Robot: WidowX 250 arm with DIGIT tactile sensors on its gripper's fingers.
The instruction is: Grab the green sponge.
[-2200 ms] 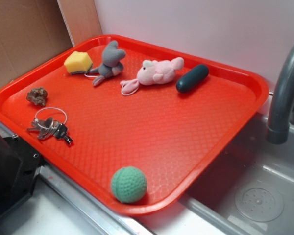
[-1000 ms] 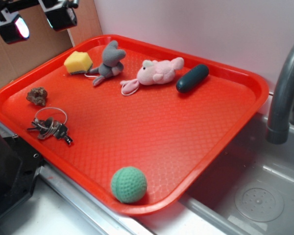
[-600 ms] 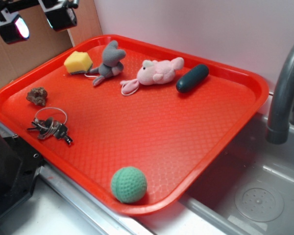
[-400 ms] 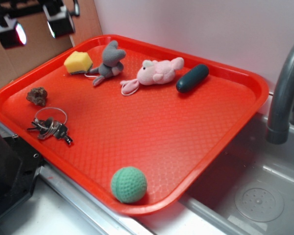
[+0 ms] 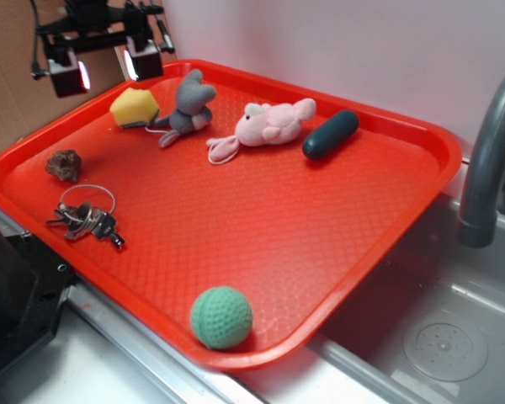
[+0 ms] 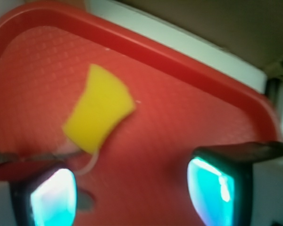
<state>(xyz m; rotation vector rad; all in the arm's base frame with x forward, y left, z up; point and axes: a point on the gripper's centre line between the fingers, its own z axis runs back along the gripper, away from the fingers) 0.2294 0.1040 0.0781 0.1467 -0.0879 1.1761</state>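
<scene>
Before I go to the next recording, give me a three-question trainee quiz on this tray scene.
1. True or false: the gripper is shut on the green sponge.
2. Which toy lies right beside the sponge? A) pink plush B) grey plush C) green ball
3. Fill in: the keys lie on the red ____.

Key: 1 false, it is open and above the tray's far left corner; 2 B; 3 tray.
</scene>
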